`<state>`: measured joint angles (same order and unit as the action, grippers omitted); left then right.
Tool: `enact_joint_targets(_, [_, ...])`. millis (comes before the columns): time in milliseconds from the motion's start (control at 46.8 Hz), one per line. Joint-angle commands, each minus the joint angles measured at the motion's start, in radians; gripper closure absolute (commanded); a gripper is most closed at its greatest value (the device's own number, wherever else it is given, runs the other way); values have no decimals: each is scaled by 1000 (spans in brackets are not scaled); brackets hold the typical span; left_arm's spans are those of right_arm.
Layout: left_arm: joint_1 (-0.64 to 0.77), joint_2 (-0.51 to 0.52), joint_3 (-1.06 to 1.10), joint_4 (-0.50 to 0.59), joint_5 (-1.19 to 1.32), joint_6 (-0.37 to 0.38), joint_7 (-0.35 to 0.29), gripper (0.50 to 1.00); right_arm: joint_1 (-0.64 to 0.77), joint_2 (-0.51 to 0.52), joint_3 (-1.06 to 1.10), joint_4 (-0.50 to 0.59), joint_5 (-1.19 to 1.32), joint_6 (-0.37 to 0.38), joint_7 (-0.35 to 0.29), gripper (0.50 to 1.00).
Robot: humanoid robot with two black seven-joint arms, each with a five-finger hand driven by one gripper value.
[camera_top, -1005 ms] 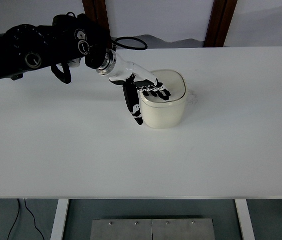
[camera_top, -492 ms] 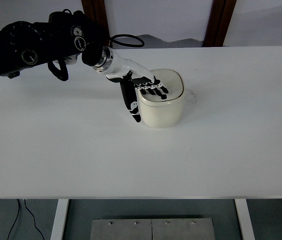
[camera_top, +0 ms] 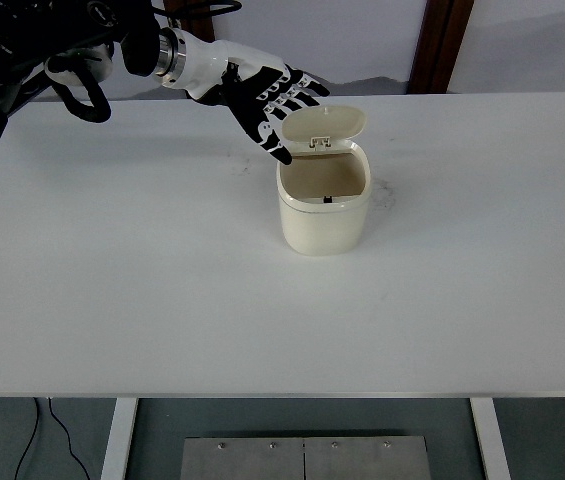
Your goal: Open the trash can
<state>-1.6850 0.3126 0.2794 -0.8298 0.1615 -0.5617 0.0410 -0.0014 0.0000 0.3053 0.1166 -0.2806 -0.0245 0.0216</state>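
The lid (camera_top: pixel 322 124) of the trash can (camera_top: pixel 324 210) now stands up, tipped back on its hinge at the far rim, where half a second ago it lay flat and closed under the fingers of the left robot hand (camera_top: pixel 274 100). From where I stand the can's mouth is plainly open: I can see down into the cream-coloured inside, with a small dark catch showing at the near inner edge. The left robot hand has lifted away and drawn back toward the far left, and it hangs above the desk (camera_top: pixel 142 290) just beside the raised lid, up and to its left; its fingers are spread and relaxed, holding nothing, and the tips of the nearest ones look close to the lid's edge, though I cannot tell whether they touch it. The can itself sits near the middle of the white desk, a little toward the far side, upright, and it seems to be on the same spot as a moment ago. The right arm does not show anywhere. I judge the task to be essentially done: the lid seems to stay up on its own, as a sprung push-lid would, so what remains is likely only for the arm to clear off without knocking the lid shut.
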Motion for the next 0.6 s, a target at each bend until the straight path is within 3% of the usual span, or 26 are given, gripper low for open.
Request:
enact_joint_targets(0, [10,26,-26,14,-75,31,0,500,0,0,0,0,0,0,0,509])
enact_joint_targets(214, [85,94,-109,86,-258,111,0,500,0,0,0,0,0,0,0,509])
enact_joint_targets(492, [260,118,-319,198,-267,233,-4,500,0,0,0,0,0,0,0,509])
enact_joint_targets(577, [318,144,-413,205,-267,275,-56,500,0,0,0,0,0,0,0,509])
